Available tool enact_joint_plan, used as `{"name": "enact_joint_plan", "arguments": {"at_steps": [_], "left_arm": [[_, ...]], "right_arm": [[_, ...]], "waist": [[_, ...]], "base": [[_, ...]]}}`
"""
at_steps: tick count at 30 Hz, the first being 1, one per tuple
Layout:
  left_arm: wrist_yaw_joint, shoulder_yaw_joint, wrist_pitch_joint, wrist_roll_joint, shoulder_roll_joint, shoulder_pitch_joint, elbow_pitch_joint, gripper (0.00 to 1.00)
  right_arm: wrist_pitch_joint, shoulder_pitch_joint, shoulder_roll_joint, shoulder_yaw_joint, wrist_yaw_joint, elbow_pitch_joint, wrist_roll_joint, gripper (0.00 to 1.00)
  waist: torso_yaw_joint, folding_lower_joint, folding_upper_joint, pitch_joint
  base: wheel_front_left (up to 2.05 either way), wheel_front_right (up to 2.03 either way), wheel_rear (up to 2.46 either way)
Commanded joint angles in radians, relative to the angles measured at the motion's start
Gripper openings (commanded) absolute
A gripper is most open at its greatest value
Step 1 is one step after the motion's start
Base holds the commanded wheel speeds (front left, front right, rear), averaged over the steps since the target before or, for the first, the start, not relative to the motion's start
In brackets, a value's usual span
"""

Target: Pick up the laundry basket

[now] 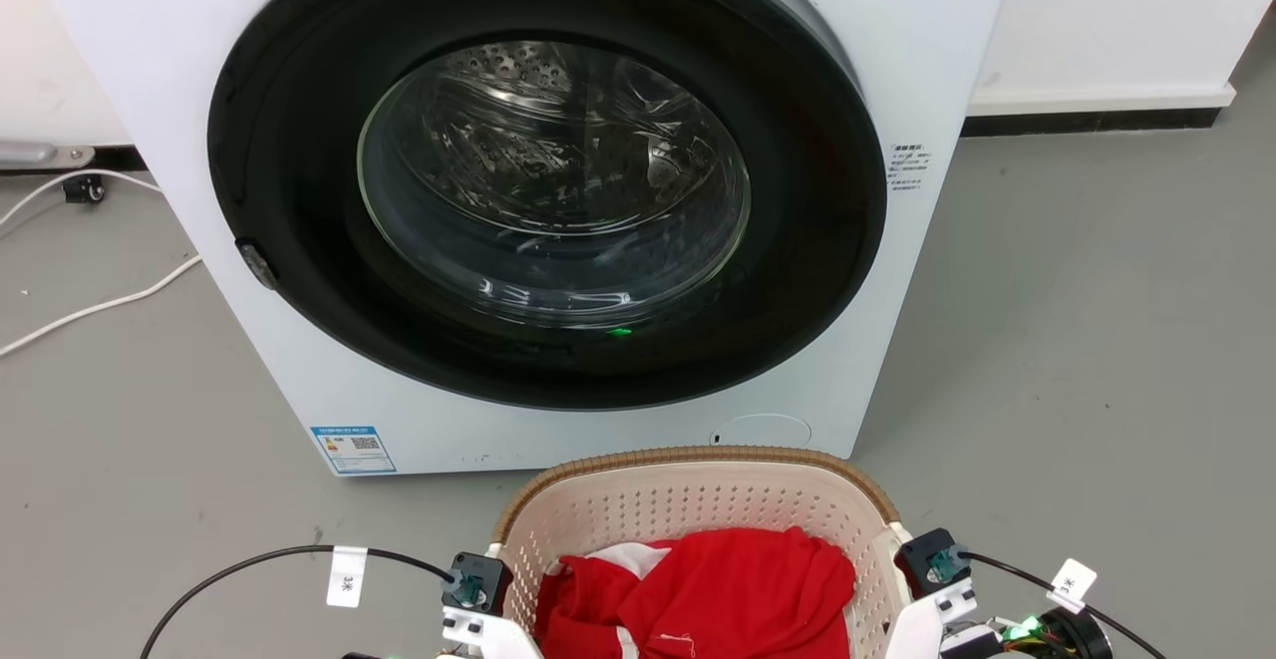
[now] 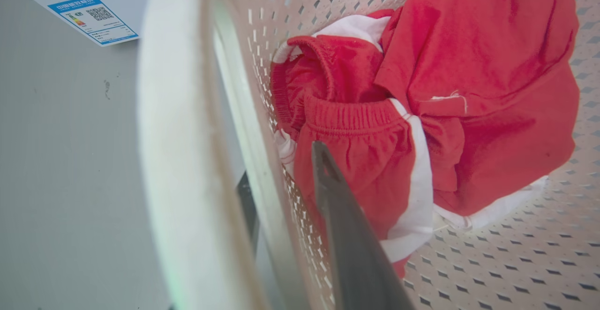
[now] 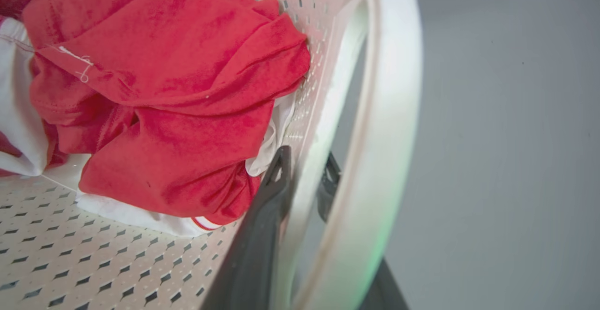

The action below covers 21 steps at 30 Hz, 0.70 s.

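Observation:
The laundry basket [image 1: 698,460], cream and perforated with a brown woven rim, stands on the floor at the bottom centre in the head view, with red and white clothes [image 1: 698,589] inside. My two wrists flank it, one at each side handle. In the left wrist view my left gripper [image 2: 281,178] straddles the basket's side wall [image 2: 262,127], one finger inside and one outside, beyond the white handle [image 2: 173,160]. My right gripper [image 3: 302,174] pinches the opposite wall [image 3: 323,89] the same way, at its handle [image 3: 389,113]. Both look shut on the wall.
A white front-loading washing machine [image 1: 897,91] with its round dark door [image 1: 548,180] shut stands just beyond the basket. White cables [image 1: 100,305] lie on the grey floor at the left. Open floor [image 1: 1097,340] lies to the right, up to a white wall.

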Motion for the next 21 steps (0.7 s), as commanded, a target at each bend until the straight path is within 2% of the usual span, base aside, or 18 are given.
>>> {"name": "enact_joint_plan", "arguments": {"at_steps": [1, 10, 21], "left_arm": [[-0.013, -0.012, 0.006, -0.007, 0.001, -0.004, -0.005, 0.00], [-0.013, -0.051, 0.040, -0.054, 0.007, -0.009, -0.010, 0.00], [-0.013, -0.091, 0.030, -0.095, 0.015, -0.022, -0.007, 0.00]], "right_arm": [[0.004, 0.008, -0.016, 0.011, 0.000, -0.002, 0.001, 0.00], [0.031, 0.009, -0.015, 0.040, 0.000, -0.002, 0.035, 0.00], [0.039, 0.001, -0.019, 0.077, 0.000, -0.002, 0.072, 0.00]], "waist": [[0.000, 0.0001, -0.0001, -0.005], [-0.001, 0.0001, -0.0001, -0.019], [-0.004, 0.0001, -0.0001, -0.020]], "base": [[0.00, 0.00, 0.00], [0.00, 0.00, 0.00], [0.00, 0.00, 0.00]]}}
